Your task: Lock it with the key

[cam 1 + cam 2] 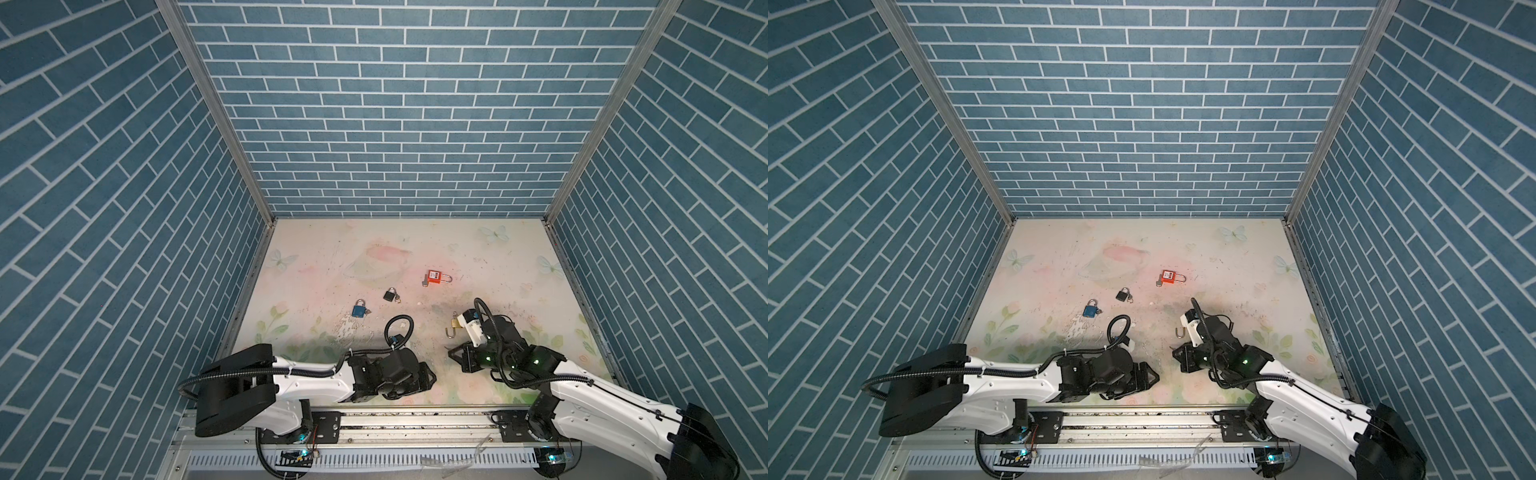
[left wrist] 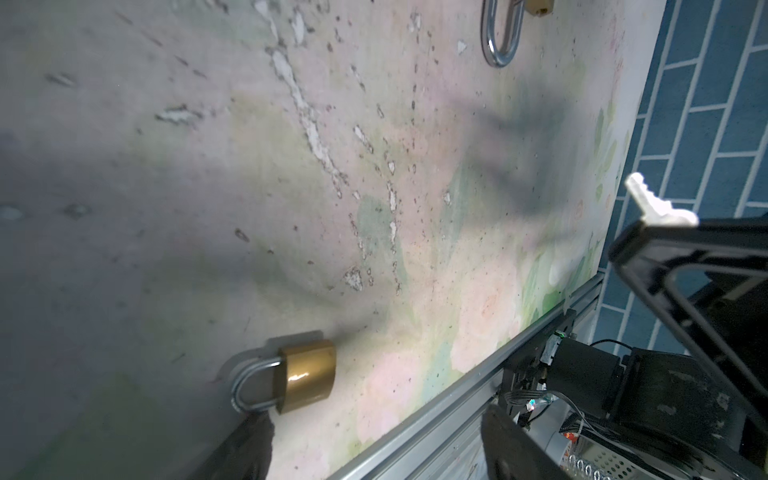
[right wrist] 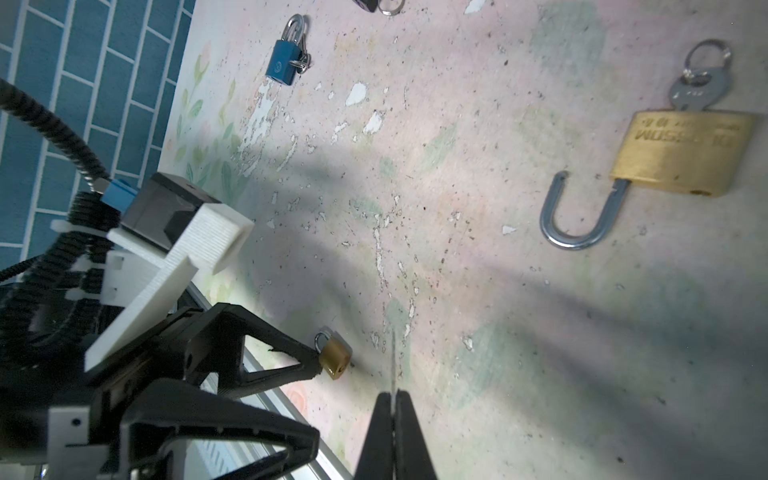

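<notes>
You have the right end effector [image 3: 392, 399] pressed together on a silver key [image 2: 660, 203]. The blade projects straight past the fingertips, its long axis in line with the fingers. It points across toward the left end effector [image 3: 316, 403].

The blade tip stands near a small brass padlock [image 2: 307, 374] but apart from it. That padlock lies flat on the counter [image 1: 415, 249], close to the front rail, between the two end effectors. Its long axis runs shackle to keyhole, with the shackle end turned to the left end effector and the keyhole face to the right one. Both shackle legs meet the body.

The left end effector stands spread wide. One finger [image 2: 249, 449] sits right against the shackle; contact cannot be confirmed.

A large brass padlock [image 3: 681, 153] lies flat farther in, its shackle swung open and an inserted key [image 3: 685, 89] in its base. A blue padlock [image 1: 358, 311], a black padlock [image 1: 389, 295] and a red padlock [image 1: 435, 277] lie well apart, toward the back.
</notes>
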{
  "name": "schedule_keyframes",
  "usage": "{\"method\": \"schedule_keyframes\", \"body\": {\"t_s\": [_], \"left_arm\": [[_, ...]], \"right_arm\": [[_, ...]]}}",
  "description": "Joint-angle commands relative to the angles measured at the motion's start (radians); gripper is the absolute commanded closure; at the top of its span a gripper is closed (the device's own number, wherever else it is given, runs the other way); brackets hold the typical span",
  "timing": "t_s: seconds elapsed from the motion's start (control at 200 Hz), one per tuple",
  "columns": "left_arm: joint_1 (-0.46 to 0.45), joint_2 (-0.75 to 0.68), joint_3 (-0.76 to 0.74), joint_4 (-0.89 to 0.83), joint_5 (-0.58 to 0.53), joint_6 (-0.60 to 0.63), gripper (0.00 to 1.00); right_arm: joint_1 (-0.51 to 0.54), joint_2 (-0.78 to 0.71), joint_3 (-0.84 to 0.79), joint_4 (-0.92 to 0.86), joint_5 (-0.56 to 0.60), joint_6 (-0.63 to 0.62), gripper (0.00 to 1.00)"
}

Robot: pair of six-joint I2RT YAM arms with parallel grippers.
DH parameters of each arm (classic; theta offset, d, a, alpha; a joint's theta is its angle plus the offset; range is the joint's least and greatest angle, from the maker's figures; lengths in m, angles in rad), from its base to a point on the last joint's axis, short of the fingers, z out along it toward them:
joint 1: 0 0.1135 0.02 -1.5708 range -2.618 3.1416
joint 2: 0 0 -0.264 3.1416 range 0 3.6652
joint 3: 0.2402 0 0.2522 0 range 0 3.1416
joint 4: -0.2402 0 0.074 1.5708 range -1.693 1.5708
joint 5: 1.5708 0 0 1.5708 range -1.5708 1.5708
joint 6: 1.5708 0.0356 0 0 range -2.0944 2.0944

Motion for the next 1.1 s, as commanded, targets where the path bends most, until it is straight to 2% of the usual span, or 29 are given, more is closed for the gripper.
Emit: {"method": "schedule_keyframes", "body": {"t_s": [0.0,0.295,0.7,0.81,0.945,1.095], "left_arm": [[0.021,0.017,-0.040,-0.060,-0.039,0.027,0.20],[0.039,0.091,-0.005,-0.002,-0.020,0.069,0.19],[0.054,0.087,0.023,-0.037,-0.094,0.128,0.19],[0.059,0.038,0.049,-0.079,-0.133,0.181,0.19],[0.068,-0.084,0.101,-0.203,-0.233,0.297,0.19],[0.137,-0.239,0.105,-0.307,-0.304,0.422,0.14]], "right_arm": [[0.001,0.019,0.017,0.022,0.003,-0.016,1.00],[0.000,0.040,0.013,0.027,-0.008,-0.005,1.00],[0.004,-0.013,-0.039,0.008,-0.015,0.040,1.00],[0.013,-0.020,-0.052,0.014,-0.019,0.060,1.00],[0.027,0.002,-0.063,0.036,-0.039,0.082,1.00],[0.053,0.063,-0.061,0.079,-0.065,0.087,1.00]]}}
